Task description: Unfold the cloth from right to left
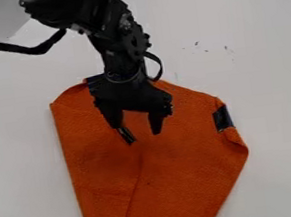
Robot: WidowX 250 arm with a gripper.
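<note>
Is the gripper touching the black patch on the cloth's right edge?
Apart: the camera view shows orange cloth between the gripper and the black patch.

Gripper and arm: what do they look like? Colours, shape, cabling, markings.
All matte black. The arm is chunky and segmented, with a thick black cable looping off one side and a thinner loop by the wrist. The gripper has a broad body and two narrow jaws. No markings I can make out.

The jointed arm [111, 21] is black, with bulky segments and small knobby fittings. A thick black cable [31, 50] bows outward; a thinner loop [159, 68] adjoins the black, two-fingered hand [142, 131].
</note>
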